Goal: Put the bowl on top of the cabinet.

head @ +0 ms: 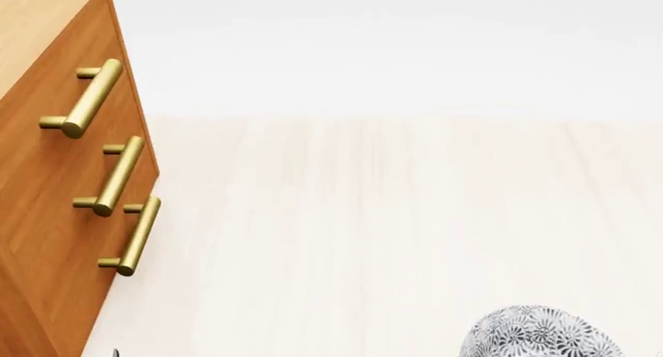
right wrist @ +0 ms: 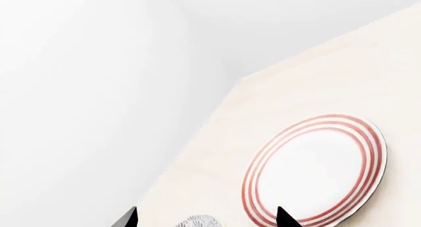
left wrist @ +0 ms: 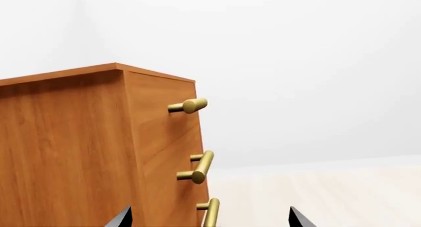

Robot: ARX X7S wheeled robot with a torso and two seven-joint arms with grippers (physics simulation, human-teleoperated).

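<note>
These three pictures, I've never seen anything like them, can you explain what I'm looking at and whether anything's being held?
They are simulator renders from a two-armed robot. One camera sits on its head; one sits near each gripper. The head view shows a wooden cabinet with brass handles and the patterned bowl on a pale table. The left gripper faces the cabinet; only its dark fingertips show. The right gripper looks over the bowl and a red-ringed plate. Both grippers are open; nothing is held.

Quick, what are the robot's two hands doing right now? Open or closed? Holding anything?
Left gripper: open, fingers spread, holding nothing, near the cabinet.
Right gripper: open, holding nothing, short of the bowl.
</note>
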